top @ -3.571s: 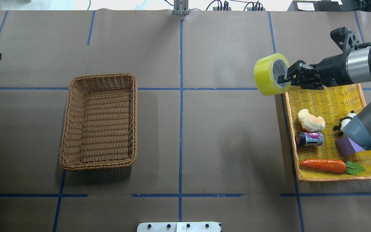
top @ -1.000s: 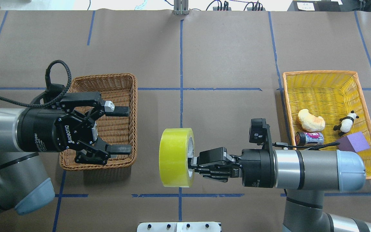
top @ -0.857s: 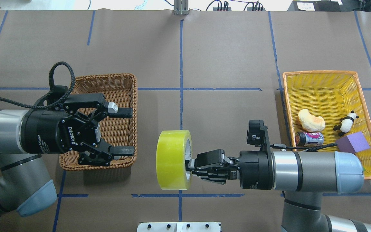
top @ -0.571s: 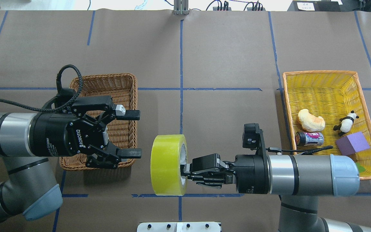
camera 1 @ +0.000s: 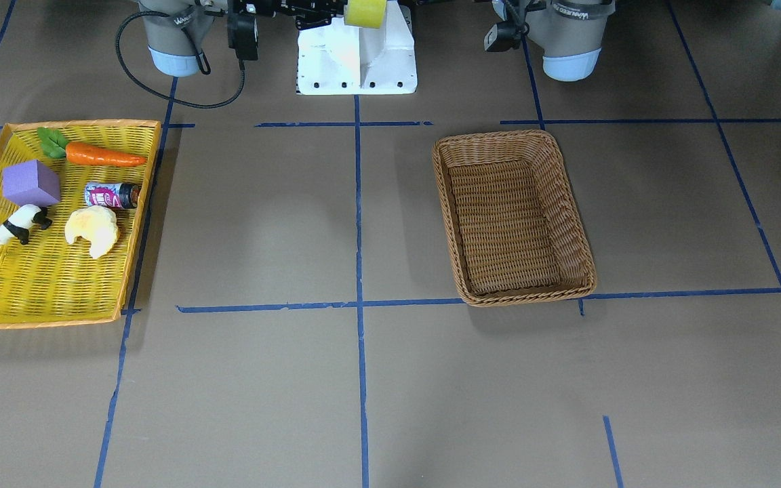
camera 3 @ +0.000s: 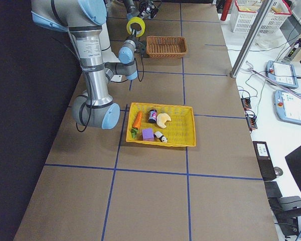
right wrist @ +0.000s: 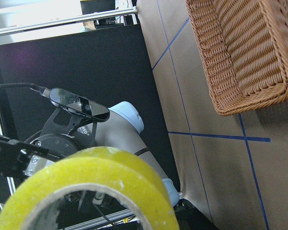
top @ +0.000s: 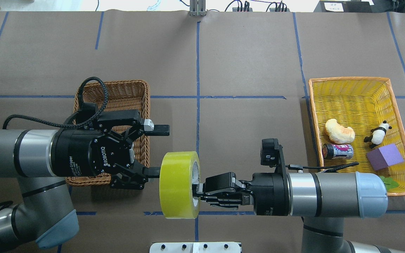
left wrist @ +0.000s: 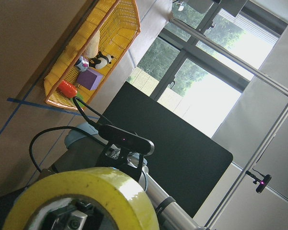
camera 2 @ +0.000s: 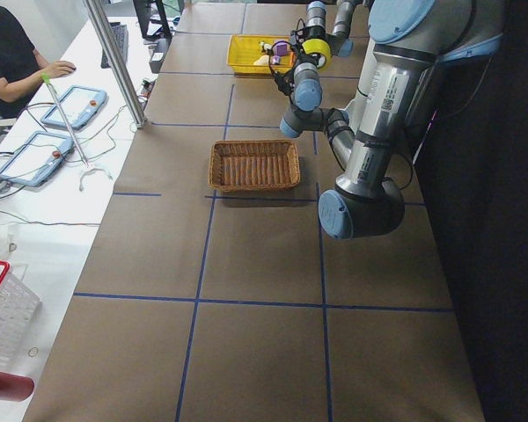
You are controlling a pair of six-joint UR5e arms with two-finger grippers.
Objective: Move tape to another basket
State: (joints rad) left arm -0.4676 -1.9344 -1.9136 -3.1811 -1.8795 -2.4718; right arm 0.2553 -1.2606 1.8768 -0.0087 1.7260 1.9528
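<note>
Two hands face each other above the surface (top: 251, 56), with the tape (top: 178, 184) hanging in the air between them, just right of the basket's (top: 125, 83) near right corner and well left of the tray (top: 350, 79). The right hand (top: 197, 188) is closed on the roll's wall at its right face, its fingertips reaching into the core, and carries the roll on edge with the hole pointing sideways. The left hand (top: 156, 151) is spread wide and empty. Its far finger (top: 160, 130) stands clear beyond the roll, and its near finger comes up to the left face; whether it touches cannot be told. The roll should be light and stiff, a hard ring that will not crush or sag, and not fragile. Its glossy outer wrap looks slick, so a squeeze across the round outside could let it roll or squirt free, and the full width of the ring looks like too much for the left hand's spread. The safer hold is probably a pinch of the wall, one finger through the core and one on the outside, on a stretch of rim away from the right hand's fingers.
</note>
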